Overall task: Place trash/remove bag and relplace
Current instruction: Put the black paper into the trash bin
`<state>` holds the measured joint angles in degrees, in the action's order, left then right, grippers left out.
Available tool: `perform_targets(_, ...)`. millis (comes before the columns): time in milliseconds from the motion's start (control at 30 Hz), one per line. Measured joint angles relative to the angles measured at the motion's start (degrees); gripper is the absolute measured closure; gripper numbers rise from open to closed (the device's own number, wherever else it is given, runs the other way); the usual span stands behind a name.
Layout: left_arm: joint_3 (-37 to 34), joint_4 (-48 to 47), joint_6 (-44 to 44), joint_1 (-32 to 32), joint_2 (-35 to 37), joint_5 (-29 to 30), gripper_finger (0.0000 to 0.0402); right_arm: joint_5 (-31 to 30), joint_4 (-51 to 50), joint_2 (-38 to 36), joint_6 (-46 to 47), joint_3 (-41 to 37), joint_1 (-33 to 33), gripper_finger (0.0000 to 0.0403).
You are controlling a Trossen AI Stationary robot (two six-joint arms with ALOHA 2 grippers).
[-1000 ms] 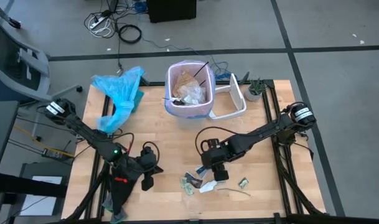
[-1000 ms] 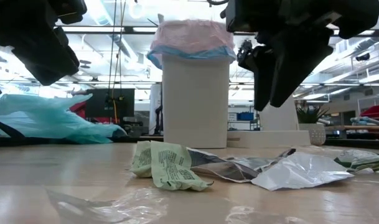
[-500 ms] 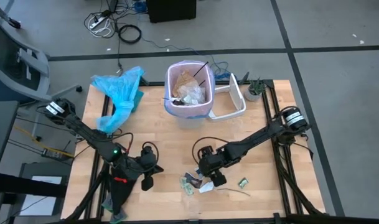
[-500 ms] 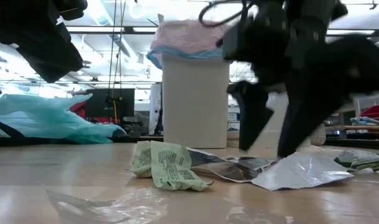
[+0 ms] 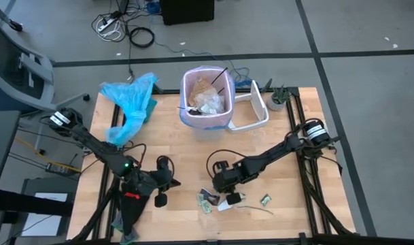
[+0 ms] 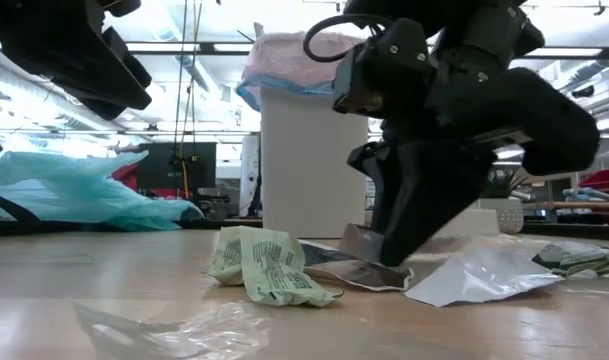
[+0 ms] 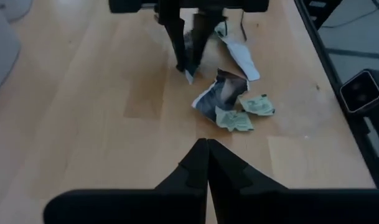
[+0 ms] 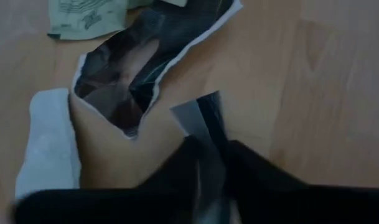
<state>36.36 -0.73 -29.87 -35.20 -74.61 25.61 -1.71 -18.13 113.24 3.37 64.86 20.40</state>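
Near the front edge of the table, the right gripper is down on the scrap pile. My wrist view shows its fingers pinched on a thin silvery strip of wrapper, which sticks straight out from the tips along the gripper's own line. The torn dark wrapper and the green printed packet lie just beyond, untouched. More scraps sit on the wood beside them, clear film nearest the low camera.

The bin stands toward the back of the table, well apart from the pile, its pink liner bag folded over the rim, brown paper and black utensils already inside. So the carry runs from pile back toward the bin.

The right arm is stretched low across from its base, wrist pitched steeply down. I judge the grip looks thin; the strip may slip.

The left gripper hangs clenched and empty beside the pile, waiting.
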Motion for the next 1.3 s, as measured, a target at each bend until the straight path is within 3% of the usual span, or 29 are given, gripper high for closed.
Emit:
perform_targets(67,0.0,0.07,2.4,0.49,0.0,-0.11,0.0387,0.42,-0.21,-0.93,0.28,-0.19,-0.65,0.0386)
perform_targets(267,0.0,0.78,7.17,1.86,0.0,-0.09,0.0387,0.5,-8.24,-6.48,3.01,1.96,-3.15,0.0399)
perform_targets(567,-0.02,9.36,7.15,1.83,0.02,-0.15,0.0387,-0.3,-26.37,-13.45,3.01,19.42,-6.35,0.0402)
perform_targets(733,-0.02,17.07,7.13,1.83,0.04,-0.15,0.0387,-4.03,-31.78,-14.22,1.39,30.63,-8.68,0.0402)
perform_targets(1033,-0.02,14.66,11.63,4.24,0.07,1.79,0.0387,-6.86,-32.7,-14.34,-3.07,45.62,-18.23,0.0403)
perform_targets(1300,-0.02,12.04,11.74,10.42,0.07,1.84,0.0387,-6.99,-30.62,-14.39,-2.55,51.01,-29.09,0.0401)
